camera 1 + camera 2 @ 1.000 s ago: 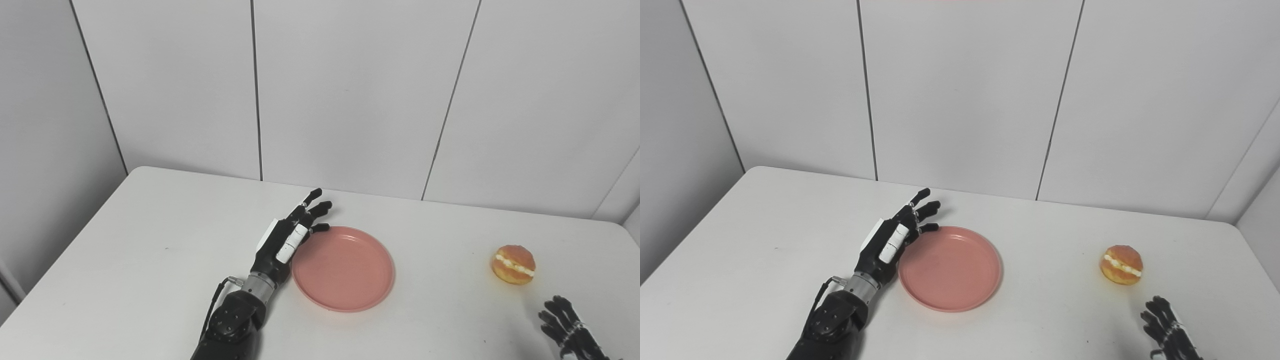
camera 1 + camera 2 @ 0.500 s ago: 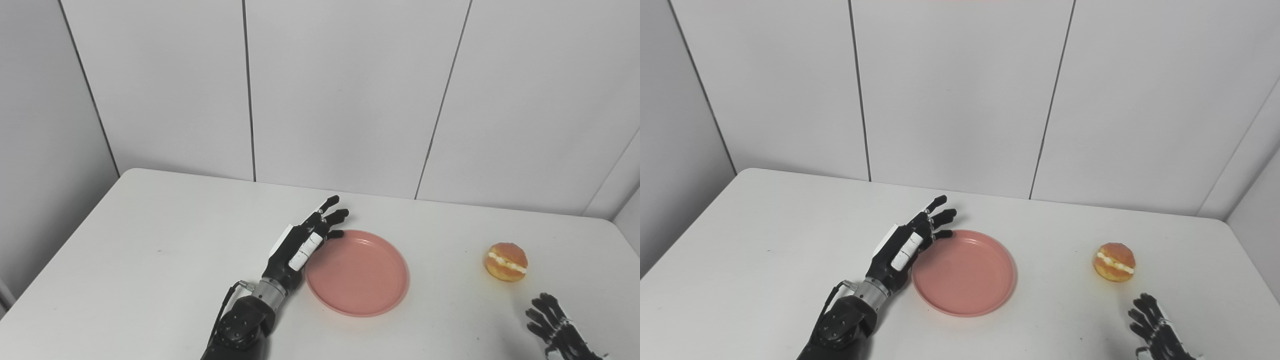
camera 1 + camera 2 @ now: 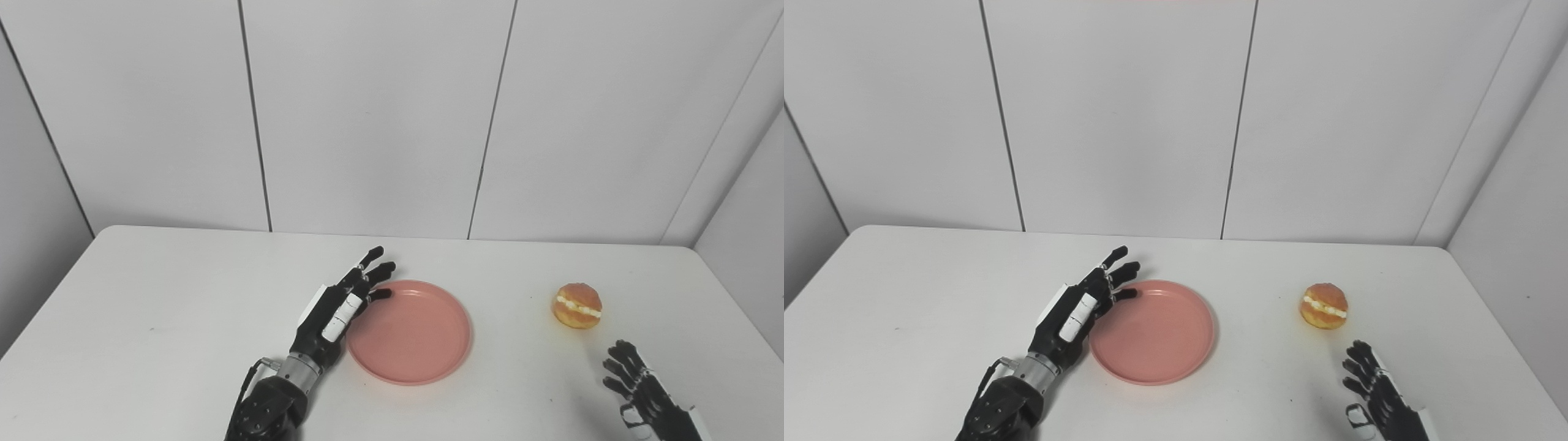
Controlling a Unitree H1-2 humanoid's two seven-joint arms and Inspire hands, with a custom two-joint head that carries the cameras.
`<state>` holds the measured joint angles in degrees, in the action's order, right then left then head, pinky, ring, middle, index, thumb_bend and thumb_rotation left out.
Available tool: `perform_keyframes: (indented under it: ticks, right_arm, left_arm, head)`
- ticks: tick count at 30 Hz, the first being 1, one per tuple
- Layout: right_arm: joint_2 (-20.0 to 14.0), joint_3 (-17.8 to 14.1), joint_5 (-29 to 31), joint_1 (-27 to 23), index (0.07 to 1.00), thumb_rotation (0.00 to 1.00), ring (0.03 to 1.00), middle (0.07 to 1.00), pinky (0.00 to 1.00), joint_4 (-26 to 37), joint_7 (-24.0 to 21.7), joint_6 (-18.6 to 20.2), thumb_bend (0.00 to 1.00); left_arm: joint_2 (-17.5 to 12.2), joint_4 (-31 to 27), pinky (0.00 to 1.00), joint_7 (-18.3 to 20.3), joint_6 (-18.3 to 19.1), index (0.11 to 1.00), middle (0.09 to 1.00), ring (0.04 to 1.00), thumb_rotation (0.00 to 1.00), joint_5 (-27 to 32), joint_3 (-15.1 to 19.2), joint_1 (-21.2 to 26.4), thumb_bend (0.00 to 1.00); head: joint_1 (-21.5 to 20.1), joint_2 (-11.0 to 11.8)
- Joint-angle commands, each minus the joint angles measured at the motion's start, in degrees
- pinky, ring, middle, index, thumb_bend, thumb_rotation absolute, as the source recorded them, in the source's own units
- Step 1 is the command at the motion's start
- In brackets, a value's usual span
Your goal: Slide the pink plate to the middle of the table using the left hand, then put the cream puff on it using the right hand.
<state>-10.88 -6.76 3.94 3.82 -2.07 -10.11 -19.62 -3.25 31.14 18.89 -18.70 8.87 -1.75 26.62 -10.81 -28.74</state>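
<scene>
Near the table's [image 3: 153, 306] middle, the left hand [image 3: 334, 306], fingers spread, touches the pink plate's [image 3: 409, 331] left rim; the cream puff [image 3: 577, 305] sits toward the right edge, the right hand [image 3: 643, 395] spread near it.

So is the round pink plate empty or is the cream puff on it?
Empty. The round pink plate shows only bare surface; the cream puff sits apart.

The round pink plastic plate [image 3: 416, 337] looks smooth with a soft sheen. The white table [image 3: 153, 343] is matt. The golden cream puff [image 3: 577, 305] has a rough crust.
</scene>
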Motion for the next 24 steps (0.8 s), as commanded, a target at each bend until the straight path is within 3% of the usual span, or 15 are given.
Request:
perform_keyframes:
  ticks: [1, 17, 24]
  right_arm:
    - [2.2, 1.4, 0.6, 1.7, 0.93, 0.82, 0.903, 0.928, 0.87, -1.4, 0.8, 0.0, 0.81]
    - [2.4, 1.9, -1.0, 1.2, 0.94, 0.83, 0.915, 0.938, 0.88, -1.6, 2.0, 1.8, 0.83]
    - [2.9, 2.3, -2.3, 1.0, 0.939, 0.83, 0.916, 0.943, 0.91, -2.2, 3.0, 2.8, 0.85]
  left_arm:
    - [-1.4, 2.6, 0.87, -0.1, 0.2, 0.905, 0.867, 0.917, 0.83, 0.7, 1.0, -5.1, 0.99]
    - [-2.0, 4.2, 0.87, 0.0, -0.6, 0.924, 0.88, 0.932, 0.86, 2.0, 3.1, -4.7, 0.98]
    - [-2.2, 6.8, 0.89, 1.2, -3.1, 0.931, 0.887, 0.93, 0.86, 3.4, 4.4, -3.7, 0.96]
  head:
    - [0.0, 0.0]
    - [-4.0, 0.4]
    - [-6.8, 1.4]
